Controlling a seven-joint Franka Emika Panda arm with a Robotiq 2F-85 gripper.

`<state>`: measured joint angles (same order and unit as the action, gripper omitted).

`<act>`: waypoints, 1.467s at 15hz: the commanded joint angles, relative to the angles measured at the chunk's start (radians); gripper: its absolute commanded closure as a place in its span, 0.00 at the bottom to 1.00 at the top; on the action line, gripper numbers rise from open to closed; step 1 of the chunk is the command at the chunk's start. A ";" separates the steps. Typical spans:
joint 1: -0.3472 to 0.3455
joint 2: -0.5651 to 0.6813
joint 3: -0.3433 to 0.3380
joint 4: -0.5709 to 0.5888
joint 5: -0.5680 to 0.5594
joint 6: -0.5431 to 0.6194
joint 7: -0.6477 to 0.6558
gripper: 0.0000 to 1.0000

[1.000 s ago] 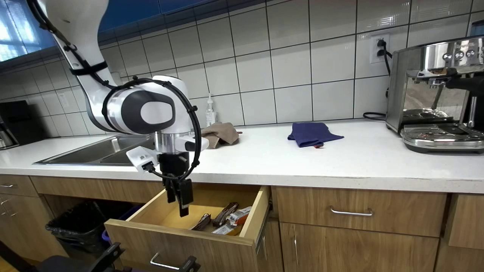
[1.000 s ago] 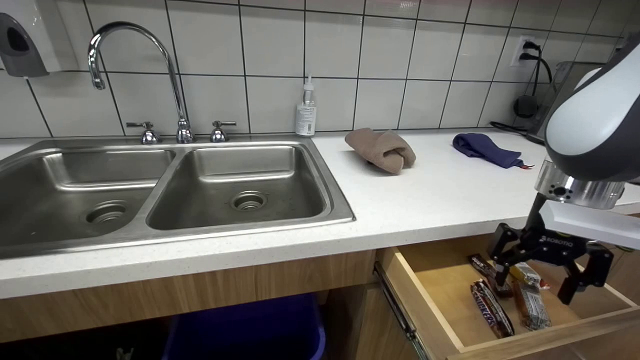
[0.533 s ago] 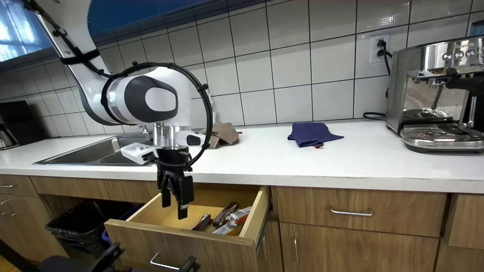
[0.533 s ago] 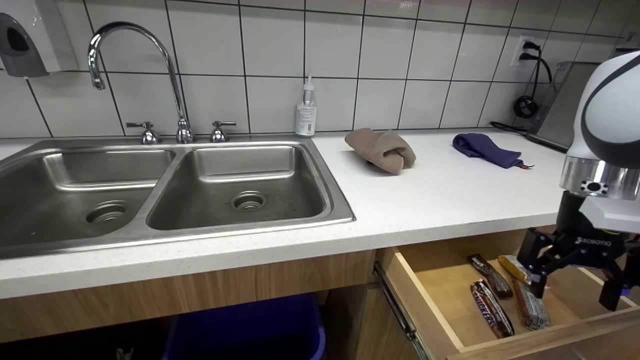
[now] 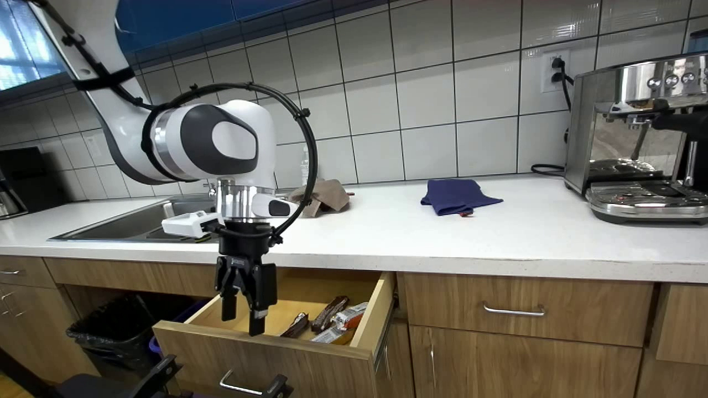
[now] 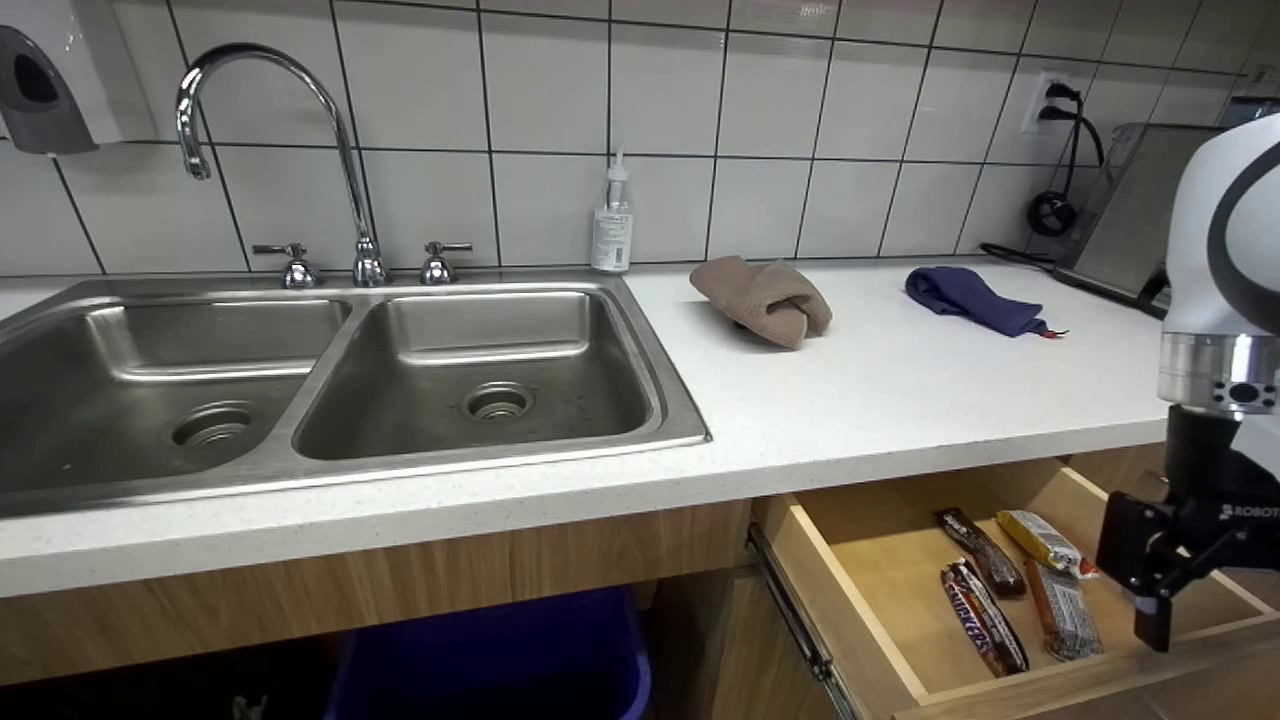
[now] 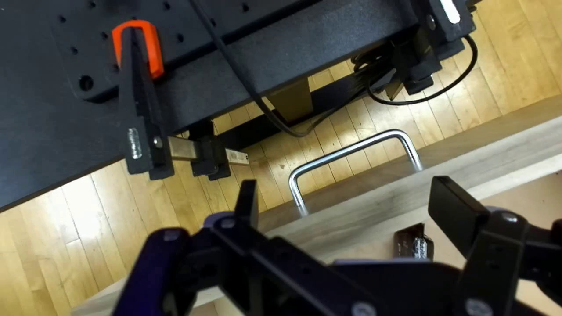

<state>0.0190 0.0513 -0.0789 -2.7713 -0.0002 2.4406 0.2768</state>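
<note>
My gripper (image 5: pixel 242 323) stands open with nothing between its fingers, over the front part of a pulled-out wooden drawer (image 5: pixel 310 362). In an exterior view only one of its fingers (image 6: pixel 1153 620) shows, and the other is beyond the frame's edge. Inside the drawer lie a Snickers bar (image 6: pixel 985 618), a dark brown bar (image 6: pixel 978 550), a yellow-wrapped bar (image 6: pixel 1042 540) and a clear-wrapped bar (image 6: pixel 1068 612). From the wrist, the silver drawer handle (image 7: pixel 347 152) appears past the fingertips, roughly between them. One bar's end (image 7: pixel 406 243) peeks out behind the gripper body.
A black table (image 7: pixel 52 131) with an orange-tipped clamp (image 7: pixel 153 50) faces the drawer. On the counter are a brown cloth (image 5: pixel 326 196), a blue cloth (image 5: pixel 459 196) and an espresso machine (image 5: pixel 581 132). A sink (image 6: pixel 690 420) and a black-lined bin (image 5: pixel 116 337) sit to the drawer's left.
My gripper has moved away from the bars toward the drawer's front edge, rising a little and turning. It stayed open. The drawer and the bars have not moved.
</note>
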 commanded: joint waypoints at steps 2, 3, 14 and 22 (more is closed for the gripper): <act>-0.026 -0.016 0.003 -0.001 -0.052 -0.073 -0.016 0.00; -0.028 -0.011 0.002 -0.001 -0.059 -0.078 -0.015 0.00; -0.029 0.073 -0.002 0.007 -0.112 -0.089 -0.016 0.00; -0.022 0.203 -0.021 0.070 -0.128 -0.001 -0.012 0.00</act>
<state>0.0080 0.1943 -0.0913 -2.7445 -0.1061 2.3959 0.2767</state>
